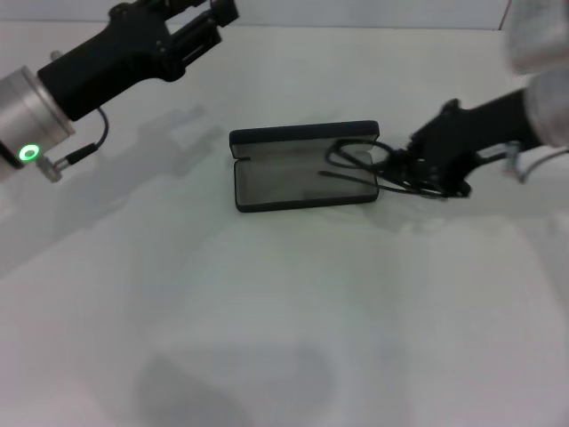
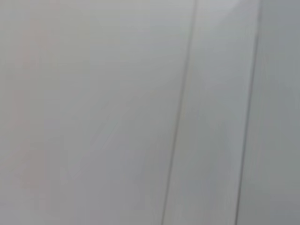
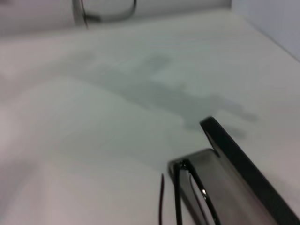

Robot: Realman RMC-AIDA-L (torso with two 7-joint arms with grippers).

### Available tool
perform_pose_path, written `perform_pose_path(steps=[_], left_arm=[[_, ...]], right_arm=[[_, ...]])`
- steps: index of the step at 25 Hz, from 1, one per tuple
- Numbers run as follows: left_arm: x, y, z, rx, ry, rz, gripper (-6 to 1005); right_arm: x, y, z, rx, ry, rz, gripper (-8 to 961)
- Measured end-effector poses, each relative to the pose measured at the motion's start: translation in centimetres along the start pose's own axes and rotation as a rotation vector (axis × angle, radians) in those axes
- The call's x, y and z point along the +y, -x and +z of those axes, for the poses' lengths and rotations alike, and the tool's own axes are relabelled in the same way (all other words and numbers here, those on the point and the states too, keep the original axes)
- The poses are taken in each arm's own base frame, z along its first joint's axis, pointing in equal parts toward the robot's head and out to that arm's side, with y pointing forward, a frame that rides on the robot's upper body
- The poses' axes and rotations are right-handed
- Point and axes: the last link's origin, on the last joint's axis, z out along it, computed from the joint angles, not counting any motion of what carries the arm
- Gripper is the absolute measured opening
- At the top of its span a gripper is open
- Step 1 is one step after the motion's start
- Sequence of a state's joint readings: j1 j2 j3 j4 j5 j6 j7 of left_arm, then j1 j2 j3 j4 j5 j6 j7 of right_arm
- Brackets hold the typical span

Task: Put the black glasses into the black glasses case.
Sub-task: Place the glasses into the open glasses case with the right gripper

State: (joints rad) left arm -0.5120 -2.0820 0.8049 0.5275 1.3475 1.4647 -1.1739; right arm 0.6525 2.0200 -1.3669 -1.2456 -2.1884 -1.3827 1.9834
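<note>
While the head view takes in the whole white table [image 1: 284, 338], the left wrist view shows only blank pale surface. The black glasses case [image 1: 304, 167] lies open at the middle. The right gripper [image 1: 411, 169], beside its right end, is closed on the black glasses [image 1: 357, 163], which reach over the case's lining. The right wrist view also shows the frame [image 3: 187, 197] crossing the case rim [image 3: 243, 164]. The left gripper [image 1: 209, 22] hangs far back left; its fingers are partly apart.

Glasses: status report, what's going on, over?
Right tool holding black glasses at the open black glasses case, right end. Left tool moving at back left. Nothing blocking.
</note>
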Motion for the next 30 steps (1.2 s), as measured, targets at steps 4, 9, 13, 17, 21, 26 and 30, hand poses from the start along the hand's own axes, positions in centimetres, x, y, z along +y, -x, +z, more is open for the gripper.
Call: perform_pose_path(steps=[4, 9, 13, 17, 21, 26, 30], left_arm=[[0.1, 0.5, -0.3, -0.007, -0.012, 0.016, 509], [0.2, 0.8, -0.2, -0.013, -0.009, 0.003, 510], [0.1, 0.8, -0.1, -0.018, -0.010, 0.006, 510], [0.0, 0.9, 0.1, -0.023, -0.017, 0.004, 509], [0.1, 0.9, 0.4, -0.023, -0.014, 0.000, 509], [0.1, 0.8, 0.9, -0.022, -0.001, -0.003, 509], [0.2, 0.8, 1.1, -0.022, 0.003, 0.000, 510]], right_arm=[[0.0, 1.5, 2.5, 0.104, -0.123, -0.109, 118], [1.0, 2.3, 5.3, 0.136, -0.196, -0.207, 118], [2.2, 2.3, 6.9, 0.112, -0.230, -0.281, 118], [2.9, 1.9, 7.9, 0.094, -0.258, -0.321, 119], [3.1, 1.5, 8.3, 0.075, -0.313, -0.371, 119], [3.3, 1.1, 9.1, 0.076, -0.332, -0.411, 119], [3.3, 1.2, 9.5, 0.057, -0.365, -0.449, 120]])
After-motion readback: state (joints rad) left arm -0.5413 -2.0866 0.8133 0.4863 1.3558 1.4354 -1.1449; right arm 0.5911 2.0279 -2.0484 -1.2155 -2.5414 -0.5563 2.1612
